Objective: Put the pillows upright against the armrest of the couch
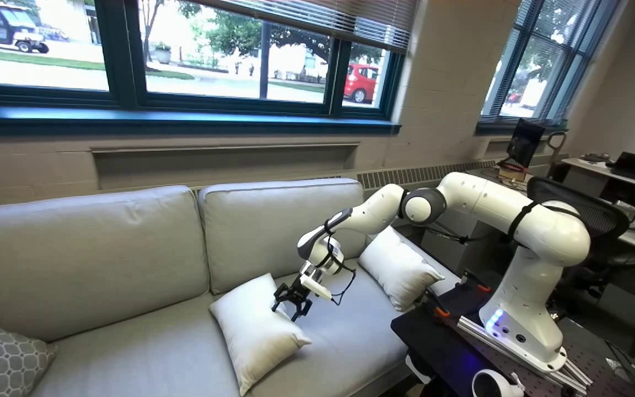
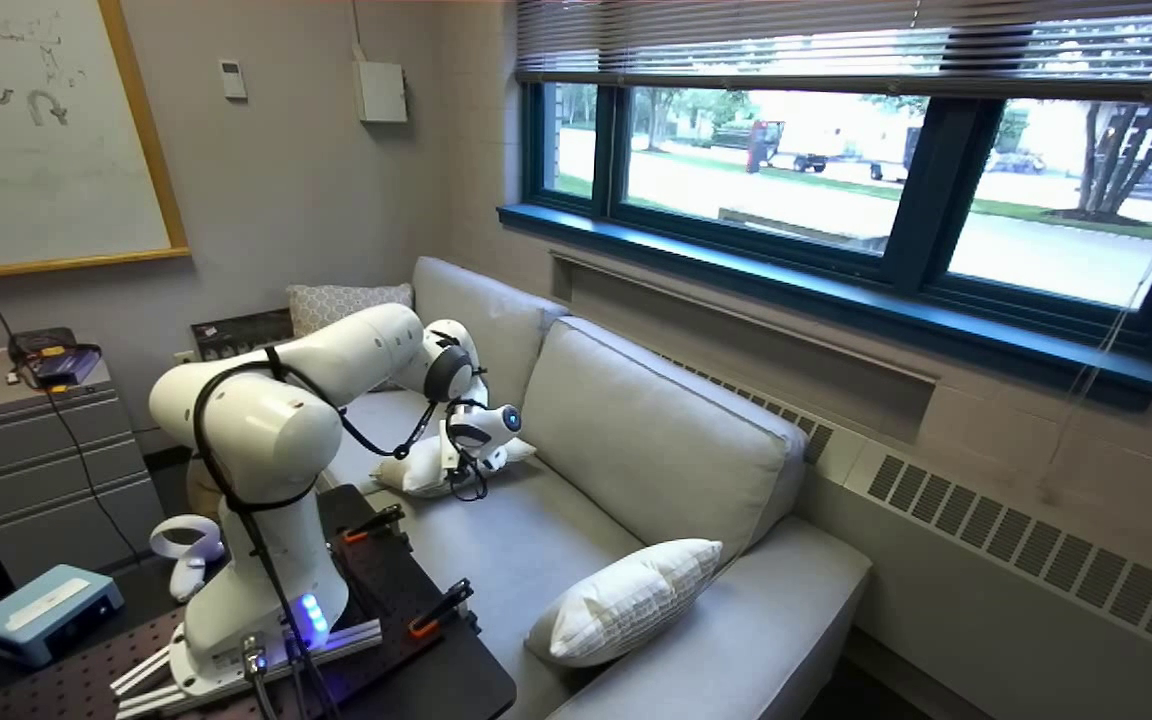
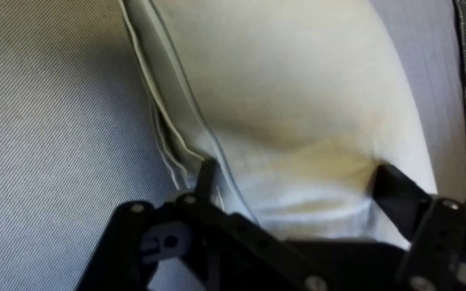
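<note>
1. My target, the cream-white pillow point(image 1: 257, 336), lies flat near the middle of the couch point(image 1: 141, 342), well apart from the armrest point(image 2: 736, 630); I judge its move not yet done.
2. I expect it to be light, soft and hard to damage, though the cover may slide if I only press on it. It looks too wide to span, so I'd take the seamed edge, or a gathered fold by a corner.
3. My jaws stand spread over the edge facing the arm point(image 1: 477, 198): in the wrist view one tip is at the seam, the other against the rumpled face. I see no pinch.
4. The second pillow point(image 2: 626, 605) leans at a slant by the armrest, seemingly touching it.
5. The seat looks smooth and padded, likely to give under a push. A grey patterned pillow point(image 1: 3, 355) sits away from the armrest.
6. Beyond: the arm's dark worktop point(image 1: 428, 342) beside the couch, and a window point(image 1: 202, 60) behind it.
</note>
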